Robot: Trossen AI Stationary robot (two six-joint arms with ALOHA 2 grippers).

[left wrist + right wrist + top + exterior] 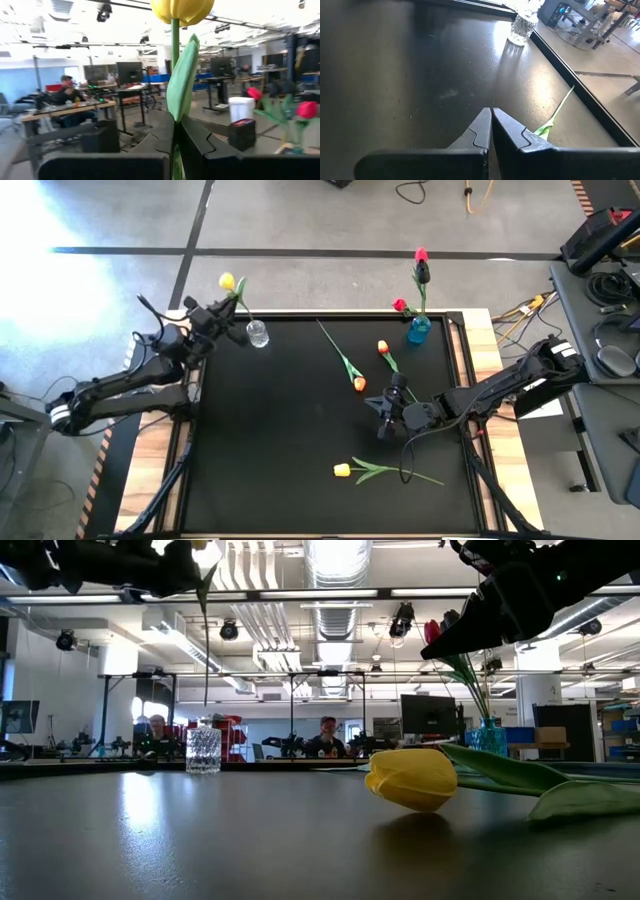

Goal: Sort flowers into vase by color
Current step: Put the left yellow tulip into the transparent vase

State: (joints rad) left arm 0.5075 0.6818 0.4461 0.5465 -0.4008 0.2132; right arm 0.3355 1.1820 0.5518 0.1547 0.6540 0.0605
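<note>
Grey concrete floor [300,220] with dark seams; ceiling strip lights [330,592]; monitors [428,715]; seated people [328,736] behind benches.

Yellow tulip [228,281] held upright by its stem between closed fingers of left gripper [222,315], just beside clear glass vase [258,334] at desk's far left. Red tulip [400,306], pink tulip [420,254] and dark purple tulip [423,273] standing in blue vase [418,330] at far right. Two orange tulips lying flat mid-desk: one [359,383] with long stem running toward far edge, other [383,347] shorter, near blue vase. Second yellow tulip [343,470] lying on near side, stem and leaves pointing right.
</note>
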